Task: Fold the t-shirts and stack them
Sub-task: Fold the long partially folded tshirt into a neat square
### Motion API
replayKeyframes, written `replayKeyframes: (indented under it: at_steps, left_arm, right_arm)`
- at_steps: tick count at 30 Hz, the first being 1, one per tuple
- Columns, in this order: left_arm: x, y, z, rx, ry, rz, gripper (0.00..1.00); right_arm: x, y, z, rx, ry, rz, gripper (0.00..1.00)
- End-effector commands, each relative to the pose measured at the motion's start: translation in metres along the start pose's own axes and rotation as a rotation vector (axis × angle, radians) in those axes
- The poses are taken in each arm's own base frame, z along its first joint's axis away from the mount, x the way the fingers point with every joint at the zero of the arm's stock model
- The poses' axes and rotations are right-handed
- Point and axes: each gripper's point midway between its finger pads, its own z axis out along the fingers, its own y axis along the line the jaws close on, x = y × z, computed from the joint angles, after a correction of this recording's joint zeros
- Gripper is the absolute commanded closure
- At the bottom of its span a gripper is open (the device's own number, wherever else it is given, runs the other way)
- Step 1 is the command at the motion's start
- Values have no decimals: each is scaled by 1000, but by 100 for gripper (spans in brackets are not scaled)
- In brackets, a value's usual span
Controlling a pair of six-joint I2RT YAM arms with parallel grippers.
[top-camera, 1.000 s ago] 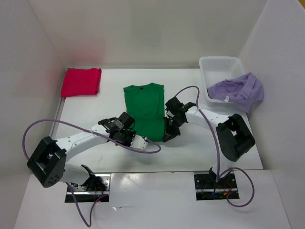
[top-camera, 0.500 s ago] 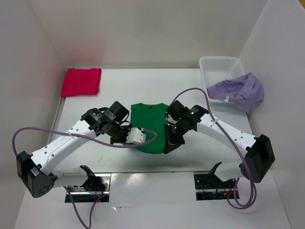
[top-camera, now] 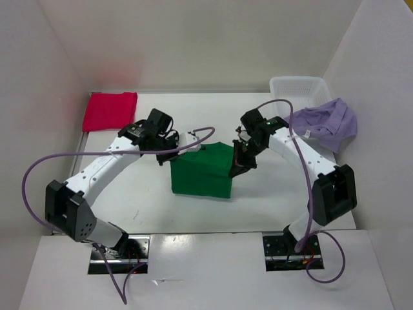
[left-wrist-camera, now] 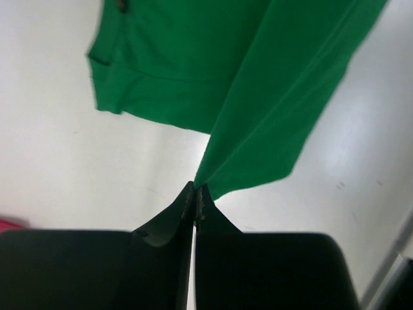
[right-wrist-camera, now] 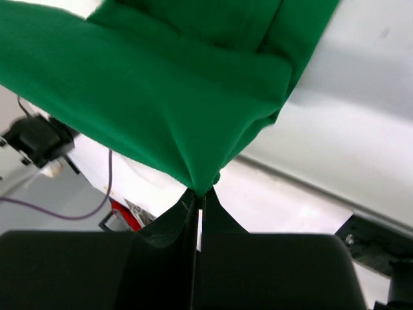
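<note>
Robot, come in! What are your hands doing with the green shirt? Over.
Left gripper and right gripper both shut on green t-shirt edge. Shirt partly raised, doubled over. Red t-shirt, lavender t-shirt on basket: well clear.

The middle t-shirt point(top-camera: 201, 175) sits at the centre of the table point(top-camera: 129, 194) between the arms, with the left gripper point(left-wrist-camera: 195, 197) at its far left corner and the right gripper point(right-wrist-camera: 199, 197) at its right edge. The folded t-shirt point(top-camera: 110, 110) lies in the far left corner. Far right, the third t-shirt point(top-camera: 322, 123) hangs over the near rim of the basket point(top-camera: 297, 84).

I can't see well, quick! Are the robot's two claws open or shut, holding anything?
Left gripper: shut, pinching the green t-shirt.
Right gripper: shut, pinching the same green t-shirt.
</note>
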Motion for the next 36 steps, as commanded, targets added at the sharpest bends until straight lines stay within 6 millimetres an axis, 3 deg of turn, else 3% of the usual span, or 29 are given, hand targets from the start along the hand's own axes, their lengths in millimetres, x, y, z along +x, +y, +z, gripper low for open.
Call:
replayKeyframes:
  at_steps: [1, 6, 10, 15, 27, 31, 36]
  left_arm:
    - [-21, 53, 0, -159, -54, -30, 100]
    - [-24, 91, 13, -223, -52, -39, 100]
    - [-26, 101, 22, -241, -57, -35, 100]
    - [-25, 119, 46, -271, -58, -31, 100]
    - [-22, 161, 92, -368, -74, -27, 99]
    - [-23, 172, 104, -385, -78, -24, 98]
    - [-20, 182, 123, -396, -76, -24, 91]
  right_arm:
    - [-36, -3, -9, -13, -74, -57, 100]
    - [-74, -11, -9, -25, -118, -33, 100]
    - [-100, -17, -6, -50, -148, -19, 100]
    - [-121, -29, 13, -54, -123, 10, 100]
    - [-196, -43, 26, -97, -236, 74, 100]
    - [-212, -58, 43, -67, -229, 108, 100]
    - [-255, -73, 33, -21, -369, 132, 81]
